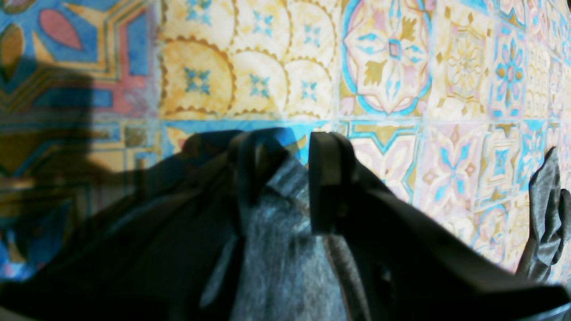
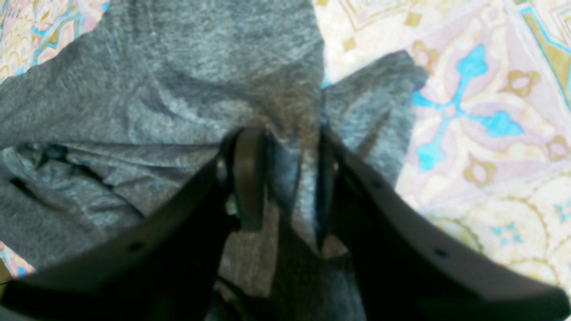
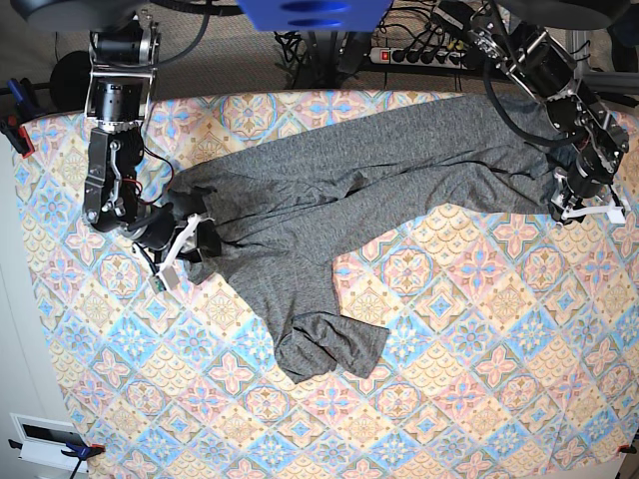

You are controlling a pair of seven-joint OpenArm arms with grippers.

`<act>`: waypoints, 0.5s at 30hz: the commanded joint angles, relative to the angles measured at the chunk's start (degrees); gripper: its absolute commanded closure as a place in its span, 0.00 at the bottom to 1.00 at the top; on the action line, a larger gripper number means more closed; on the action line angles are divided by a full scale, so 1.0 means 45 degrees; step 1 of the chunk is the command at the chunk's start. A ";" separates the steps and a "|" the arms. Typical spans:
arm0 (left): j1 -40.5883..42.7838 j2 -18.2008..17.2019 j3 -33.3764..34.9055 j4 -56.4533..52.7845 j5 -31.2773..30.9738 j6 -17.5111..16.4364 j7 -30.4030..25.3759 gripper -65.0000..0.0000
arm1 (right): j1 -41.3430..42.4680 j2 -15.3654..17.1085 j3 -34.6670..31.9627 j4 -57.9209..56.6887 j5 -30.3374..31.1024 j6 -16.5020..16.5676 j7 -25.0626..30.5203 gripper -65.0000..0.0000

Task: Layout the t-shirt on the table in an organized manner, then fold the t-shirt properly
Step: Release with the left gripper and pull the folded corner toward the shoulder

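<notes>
no readable text, label or number shows in any view.

Base view is evenly lit and pretty sharp, with only soft short shadows under the t-shirt (image 3: 329,215) and the arms. The left wrist view is contrasty: the surface (image 1: 401,67) glows bright and washed out toward the far right, while a big dark shadow covers the left side. The left gripper (image 1: 285,178) up close is nearly black and blurry. The right wrist view is soft all over, the right gripper (image 2: 285,178) smeared, and the cloth pattern is overexposed on the right.
</notes>
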 commanded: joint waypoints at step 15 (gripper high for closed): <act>0.0167 -0.0396 0.1752 0.0134 -0.0083 0.0020 0.0148 1.00 | 0.0273 0.0148 0.0036 0.0205 0.0253 0.0081 0.0245 0.72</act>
